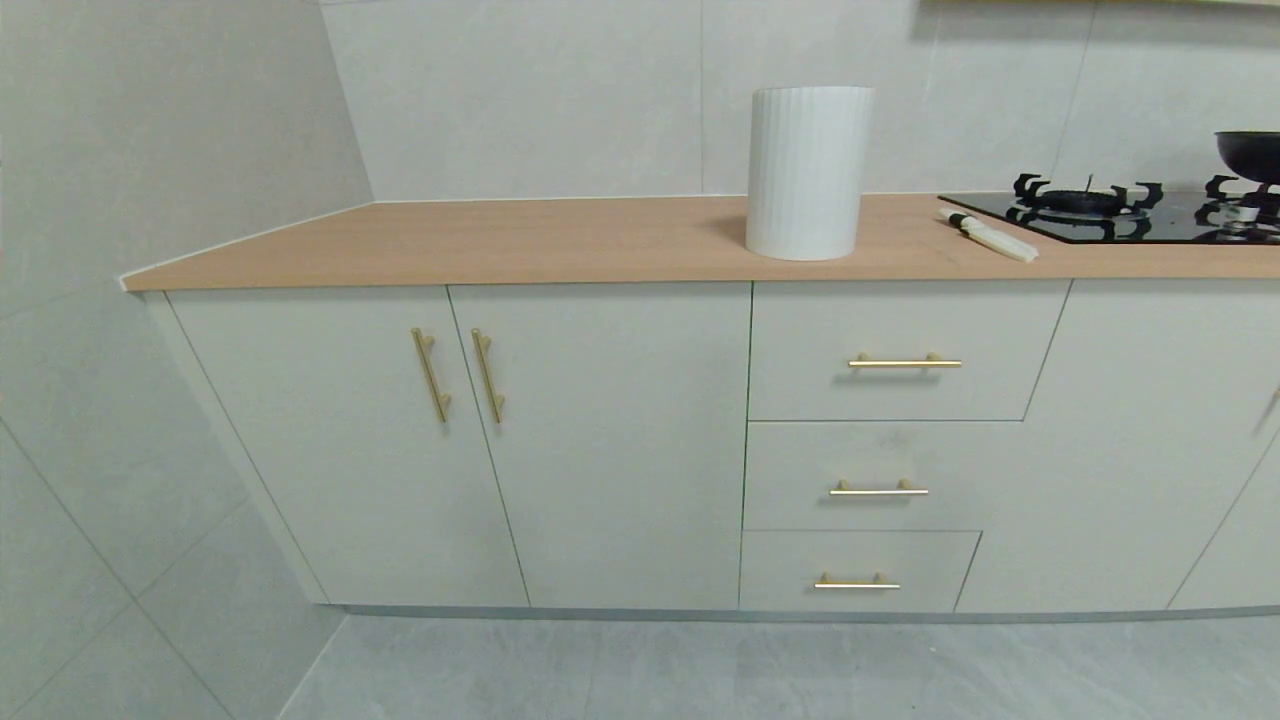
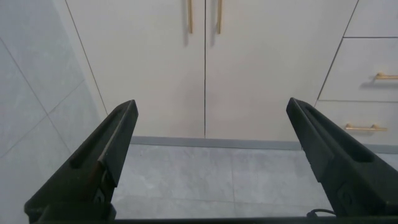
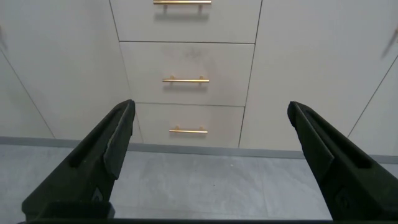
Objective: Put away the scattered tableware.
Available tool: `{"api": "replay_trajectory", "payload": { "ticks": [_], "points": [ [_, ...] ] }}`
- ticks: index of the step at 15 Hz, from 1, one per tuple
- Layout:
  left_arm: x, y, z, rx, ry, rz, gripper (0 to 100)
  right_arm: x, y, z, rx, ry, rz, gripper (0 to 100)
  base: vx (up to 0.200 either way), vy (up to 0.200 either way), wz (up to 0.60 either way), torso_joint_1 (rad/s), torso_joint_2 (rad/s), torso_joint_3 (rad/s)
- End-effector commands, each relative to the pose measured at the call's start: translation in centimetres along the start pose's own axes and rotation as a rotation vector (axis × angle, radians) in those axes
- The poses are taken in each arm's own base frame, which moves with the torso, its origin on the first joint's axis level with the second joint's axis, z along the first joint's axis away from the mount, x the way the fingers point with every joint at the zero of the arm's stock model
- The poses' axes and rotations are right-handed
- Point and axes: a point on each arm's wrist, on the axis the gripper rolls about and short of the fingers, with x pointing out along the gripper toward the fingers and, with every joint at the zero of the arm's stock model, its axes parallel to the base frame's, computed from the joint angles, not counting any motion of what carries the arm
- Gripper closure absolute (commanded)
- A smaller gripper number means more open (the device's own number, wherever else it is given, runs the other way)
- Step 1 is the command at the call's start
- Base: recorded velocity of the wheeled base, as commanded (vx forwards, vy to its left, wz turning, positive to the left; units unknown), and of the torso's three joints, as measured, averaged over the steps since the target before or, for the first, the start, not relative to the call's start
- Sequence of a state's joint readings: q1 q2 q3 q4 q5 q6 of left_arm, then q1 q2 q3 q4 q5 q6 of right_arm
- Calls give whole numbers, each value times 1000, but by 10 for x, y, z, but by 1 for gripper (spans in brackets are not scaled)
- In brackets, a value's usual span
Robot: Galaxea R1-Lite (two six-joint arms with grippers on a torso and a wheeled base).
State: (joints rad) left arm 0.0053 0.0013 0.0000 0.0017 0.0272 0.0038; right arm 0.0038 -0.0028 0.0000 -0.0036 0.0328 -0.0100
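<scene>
Wood tabletop (image 1: 500, 245) spans the upper frame; a pale utensil (image 1: 987, 236) lies at right, between a white ribbed holder (image 1: 808, 172) and the stove (image 1: 1130, 215). Both spread wide, the left tool (image 2: 211, 106) and right tool (image 3: 211, 104) face the cabinets (image 1: 600, 440); the right should likely rise and approach across the handle.

The brown wooden bench (image 1: 500, 245) holds a tall white ribbed pot (image 1: 808, 172), a pale long tool (image 1: 990, 237) and a black stove (image 1: 1160, 226).

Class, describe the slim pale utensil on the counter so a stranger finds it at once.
Follow the wooden counter rightward to the black hob. The utensil lies on the wood beside the hob's near corner. It is slim and cream, unlike the tall ribbed white jar standing nearby.
</scene>
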Motion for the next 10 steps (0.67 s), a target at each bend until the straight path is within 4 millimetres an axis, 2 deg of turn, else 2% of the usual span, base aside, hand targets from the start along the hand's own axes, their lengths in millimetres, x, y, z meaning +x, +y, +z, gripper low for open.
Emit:
{"api": "replay_trajectory", "payload": {
  "ticks": [1, 6, 10],
  "points": [
    [0, 0, 0, 4, 0, 1, 0, 0, 0, 0, 2, 3, 2, 0, 0, 0, 0, 0, 0, 0],
    [0, 0, 0, 4, 0, -2, 0, 0, 0, 0, 13, 3, 0, 0, 0, 0, 0, 0, 0, 0],
    [0, 0, 0, 4, 0, 0, 0, 0, 0, 0, 21, 3, 0, 0, 200, 0, 0, 2, -6, 0]
  ]
}}
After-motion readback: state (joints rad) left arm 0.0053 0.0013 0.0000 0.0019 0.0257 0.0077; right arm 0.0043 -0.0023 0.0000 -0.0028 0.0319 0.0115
